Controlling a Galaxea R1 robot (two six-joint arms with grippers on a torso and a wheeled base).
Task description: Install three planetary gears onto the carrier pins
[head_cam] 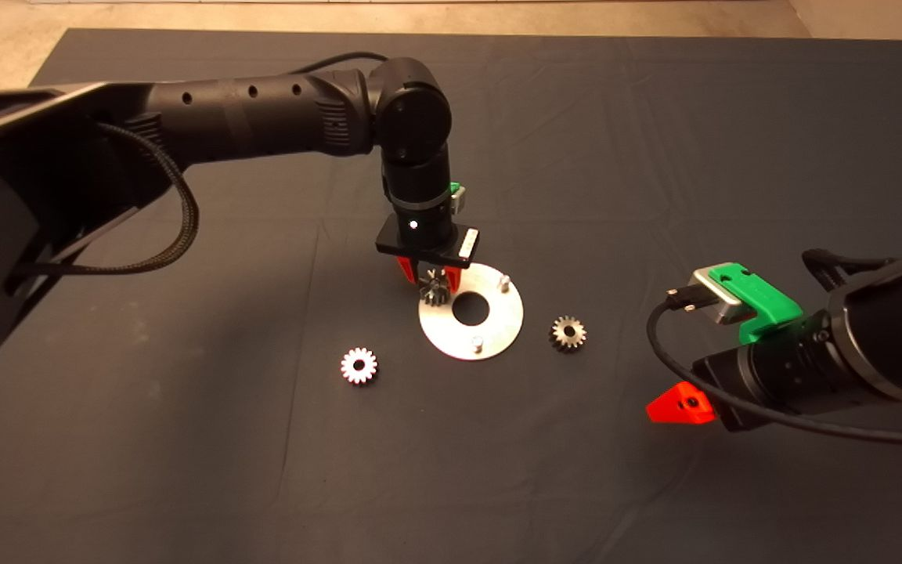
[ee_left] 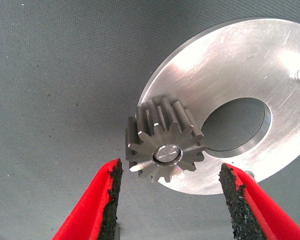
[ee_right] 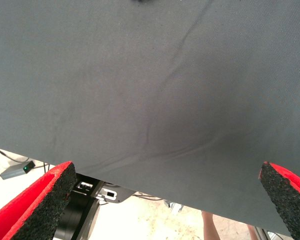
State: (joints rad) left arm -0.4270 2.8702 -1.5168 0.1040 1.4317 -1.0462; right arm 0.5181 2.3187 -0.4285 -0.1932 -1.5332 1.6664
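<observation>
- One gear (ee_left: 164, 146) sits on a pin (ee_left: 168, 153) at the left edge of the disc (head_cam: 498, 327); the left wrist view shows the pin's tip flush in the gear's centre hole, so this one looks seated.
- The left gripper (head_cam: 429, 276) hangs straight over that gear, fingers spread and clear of the teeth on both sides; it grips nothing.
- Two pins are bare: one at the disc's far right (head_cam: 504, 281), one at its near edge (head_cam: 478, 342).
- Two gears lie flat on the mat (head_cam: 654, 117): one (head_cam: 358, 366) to the near left of the disc, well apart from it, and one (head_cam: 568, 333) just right of the disc.
- The right gripper (ee_right: 165, 200) waits raised at the right of the mat, its fingers wide apart and empty, near the right-hand gear but not over it.
- By my reading, the task is a third done: one gear installed, two to pick up and fit.
</observation>
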